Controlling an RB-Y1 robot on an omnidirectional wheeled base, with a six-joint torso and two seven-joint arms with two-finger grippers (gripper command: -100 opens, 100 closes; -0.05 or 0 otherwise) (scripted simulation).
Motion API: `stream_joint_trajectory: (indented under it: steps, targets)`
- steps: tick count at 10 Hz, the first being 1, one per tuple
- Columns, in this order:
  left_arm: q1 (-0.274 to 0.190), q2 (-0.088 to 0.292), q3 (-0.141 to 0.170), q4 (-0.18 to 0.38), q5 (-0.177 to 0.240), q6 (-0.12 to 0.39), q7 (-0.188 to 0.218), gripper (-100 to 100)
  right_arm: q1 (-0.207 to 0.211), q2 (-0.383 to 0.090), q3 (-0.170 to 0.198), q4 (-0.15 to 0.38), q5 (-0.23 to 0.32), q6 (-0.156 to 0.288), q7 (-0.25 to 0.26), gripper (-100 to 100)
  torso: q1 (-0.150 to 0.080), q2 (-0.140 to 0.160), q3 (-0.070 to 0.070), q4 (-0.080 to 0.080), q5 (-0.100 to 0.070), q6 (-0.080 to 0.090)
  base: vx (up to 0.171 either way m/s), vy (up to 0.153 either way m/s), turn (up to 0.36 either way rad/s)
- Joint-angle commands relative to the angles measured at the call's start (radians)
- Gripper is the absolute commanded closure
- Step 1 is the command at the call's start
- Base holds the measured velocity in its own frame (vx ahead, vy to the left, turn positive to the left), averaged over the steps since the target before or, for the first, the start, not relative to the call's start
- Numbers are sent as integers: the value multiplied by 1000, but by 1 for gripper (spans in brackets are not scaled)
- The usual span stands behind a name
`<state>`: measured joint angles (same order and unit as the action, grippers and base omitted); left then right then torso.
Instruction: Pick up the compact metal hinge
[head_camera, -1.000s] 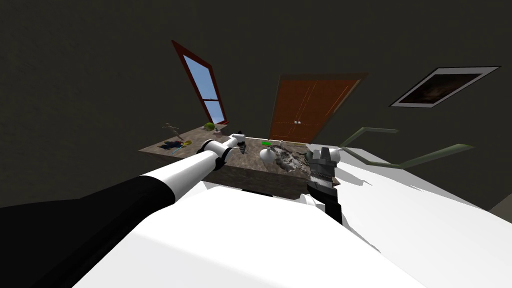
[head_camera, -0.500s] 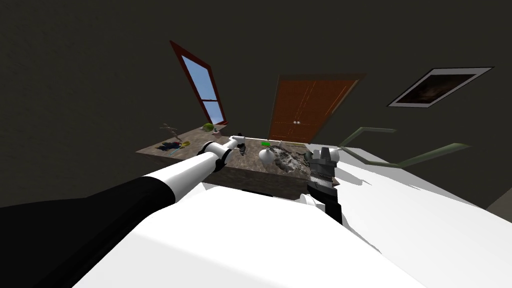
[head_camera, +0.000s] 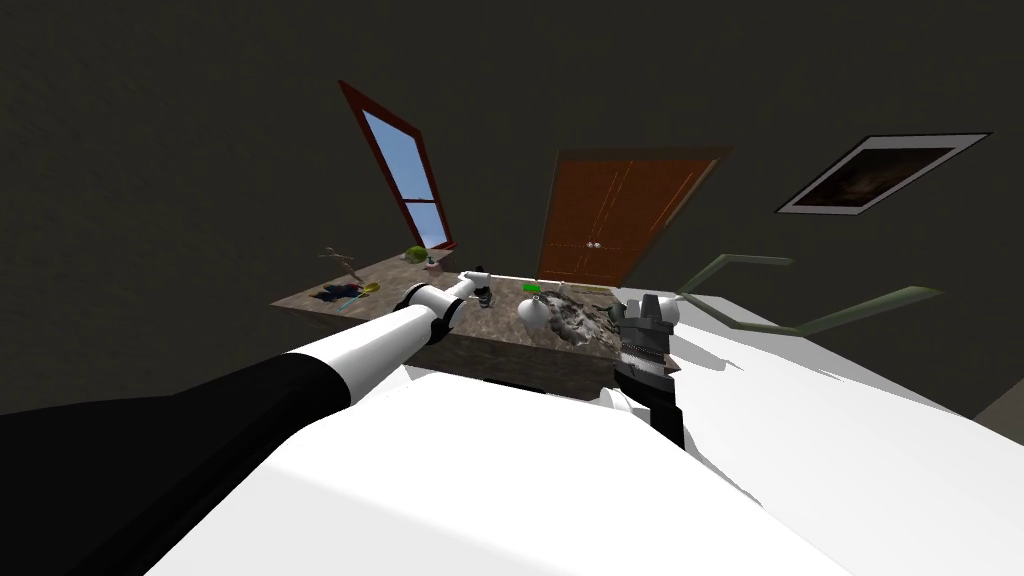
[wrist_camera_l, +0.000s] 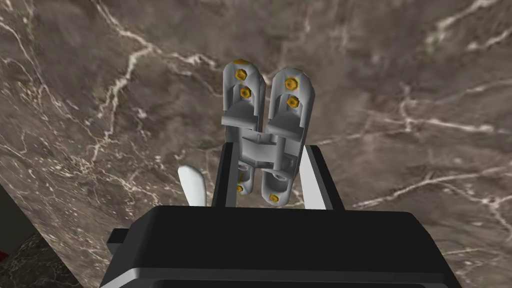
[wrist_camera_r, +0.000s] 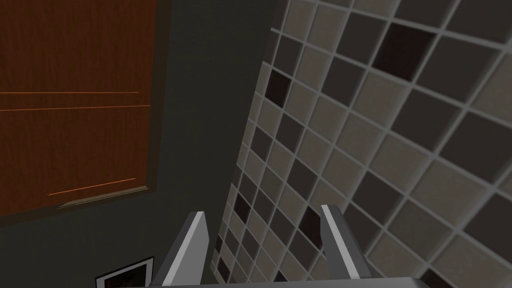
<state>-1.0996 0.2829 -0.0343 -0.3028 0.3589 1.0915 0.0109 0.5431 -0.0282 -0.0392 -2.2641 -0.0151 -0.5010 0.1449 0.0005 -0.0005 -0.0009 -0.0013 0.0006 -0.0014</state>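
From the head view, the left arm is stretched far out over the brown marble table (head_camera: 470, 352), and the left gripper (head_camera: 482, 292) sits low above the middle of the top, among scattered small things that are too small to name. The hinge itself is too small to pick out here. The right gripper (head_camera: 645, 332) is held back near the body at the table's near right corner, away from the work. In the left wrist view, the hinge (wrist_camera_l: 267, 120) is a grey piece with two rounded leaves and gold screw heads. It stands lengthwise between the fingers (wrist_camera_l: 229, 175), which have closed in on its middle block and press its two sides, while its far end sticks out well past their tips. The reach and the grasp therefore look done. What is left, I judge, is the lift: the marble lies close behind the hinge and no gap or shadow shows, so I cannot tell whether it has left the table yet. In the right wrist view, that arm's fingers (wrist_camera_r: 192, 245) stand wide apart with nothing between them.
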Motion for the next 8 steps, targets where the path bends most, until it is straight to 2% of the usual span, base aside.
stream_joint_trajectory:
  steps: [1, 2, 3, 4, 7, 8]
  targets:
    - [0, 0, 0, 0, 0, 0, 0, 100, 0, 0, 0, 0, 0, 0, 0, 0, 0, 0, 0, 0, 0, 0, 0, 0, 0]
    - [0, 0, 0, 0, 0, 0, 0, 0, 0, 0, 0, 0, 0, 0, 0, 0, 0, 0, 0, 0, 0, 0, 0, 0, 0]
    - [10, -9, 5, 10, -2, -36, -5, 100, 0, 0, 0, 0, 0, 0, 0, 0, 0, 0, 0, 0, 0, 0, 22, 11, -4]
    - [3, -9, 5, 56, -2, -36, -5, 100, 0, 0, 0, 0, 0, 0, 0, 0, 0, -2, -2, -2, 1, 1, 32, 6, -18]
    - [10, -9, 5, 85, -2, -36, -5, 100, 0, 0, 0, 0, 0, 0, 0, 0, 3, -5, -8, -12, 5, -2, 11, -2, -4]
    - [10, -9, 5, 10, -2, -36, -5, 100, 0, 0, 0, 0, 0, 0, 0, 0, 5, -4, -10, -16, 6, -4, -13, -3, 20]
